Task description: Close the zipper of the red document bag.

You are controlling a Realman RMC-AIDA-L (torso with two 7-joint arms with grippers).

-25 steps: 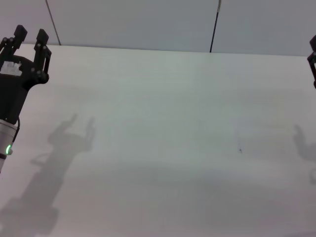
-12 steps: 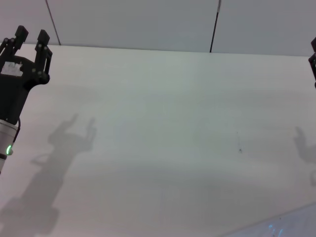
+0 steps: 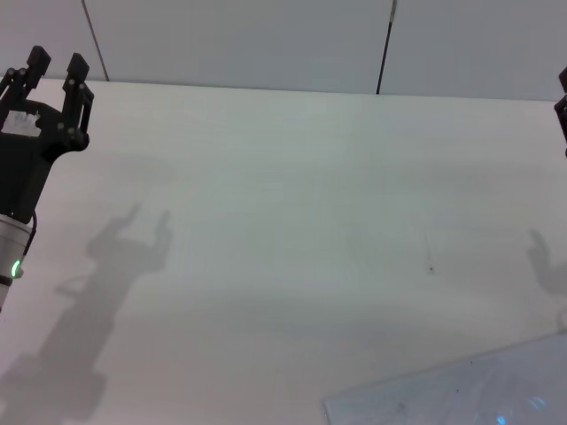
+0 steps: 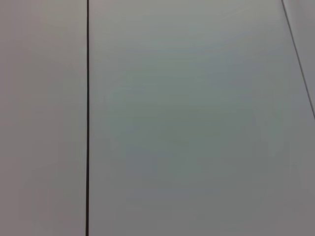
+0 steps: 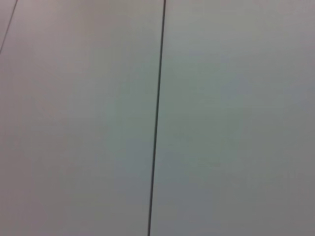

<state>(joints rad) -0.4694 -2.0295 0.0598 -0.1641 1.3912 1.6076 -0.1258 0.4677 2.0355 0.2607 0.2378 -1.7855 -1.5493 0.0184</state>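
A corner of the document bag (image 3: 461,394), a flat pale blue-grey translucent sheet, lies on the white table at the near right edge of the head view. Its zipper is out of view. My left gripper (image 3: 56,60) hangs open and empty above the far left of the table, well away from the bag. Only a dark sliver of my right gripper (image 3: 562,106) shows, at the far right edge. Neither wrist view shows the bag or any fingers.
The white table (image 3: 283,204) ends at a grey panelled wall with a dark vertical seam (image 3: 384,46). Both wrist views show only wall panels with a seam (image 4: 87,118) (image 5: 156,118). Arm shadows fall on the table at left and right.
The bag has slid into view from the near right edge, from absent to a wide corner on the table. Neither arm has moved.
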